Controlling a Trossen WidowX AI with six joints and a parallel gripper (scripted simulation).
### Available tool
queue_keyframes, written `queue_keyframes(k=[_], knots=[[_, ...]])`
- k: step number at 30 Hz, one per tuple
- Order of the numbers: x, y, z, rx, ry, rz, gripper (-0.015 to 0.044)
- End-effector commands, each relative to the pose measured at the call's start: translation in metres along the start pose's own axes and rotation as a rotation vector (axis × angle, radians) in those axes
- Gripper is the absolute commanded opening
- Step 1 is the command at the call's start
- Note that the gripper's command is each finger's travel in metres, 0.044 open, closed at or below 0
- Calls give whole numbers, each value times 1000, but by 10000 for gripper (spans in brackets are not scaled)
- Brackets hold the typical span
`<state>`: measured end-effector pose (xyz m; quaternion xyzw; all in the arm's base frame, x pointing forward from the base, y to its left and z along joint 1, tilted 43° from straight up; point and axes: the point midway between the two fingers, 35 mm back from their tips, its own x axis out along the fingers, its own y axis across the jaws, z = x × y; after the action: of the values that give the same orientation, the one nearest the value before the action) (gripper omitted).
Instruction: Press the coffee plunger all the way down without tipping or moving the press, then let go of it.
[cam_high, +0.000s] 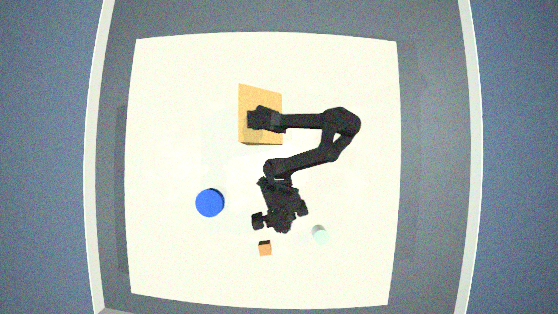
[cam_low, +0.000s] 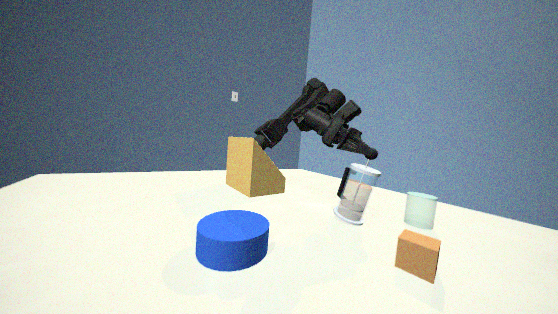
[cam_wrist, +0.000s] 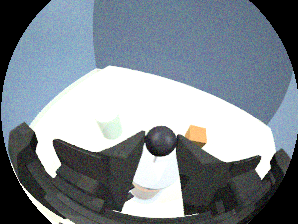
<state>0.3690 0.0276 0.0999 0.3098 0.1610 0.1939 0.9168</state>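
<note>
Two blocks sit nearest on the white table (cam_low: 100, 270), a blue cylinder (cam_low: 232, 240) and an orange cube (cam_low: 417, 255), with a pale green cup (cam_low: 420, 210) just behind the cube. Beyond them the glass coffee press (cam_low: 356, 195) leans to the right, and the fingers are clamped on its black plunger knob (cam_wrist: 161, 139) just above the lid. Farthest back is a tan wedge (cam_low: 252, 170).

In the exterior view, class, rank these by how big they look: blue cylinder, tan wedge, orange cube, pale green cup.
1. Blue cylinder, though it sits nearest the camera, which flatters it.
2. Tan wedge, close behind it and farther back, so this order is unsure.
3. Orange cube.
4. Pale green cup.
</note>
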Motion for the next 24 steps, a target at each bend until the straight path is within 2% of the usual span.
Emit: queue_keyframes(k=[1, 24], knots=[[4, 0, -9, 21, 34, 9, 117], [10, -1, -5, 20, 34, 9, 117]])
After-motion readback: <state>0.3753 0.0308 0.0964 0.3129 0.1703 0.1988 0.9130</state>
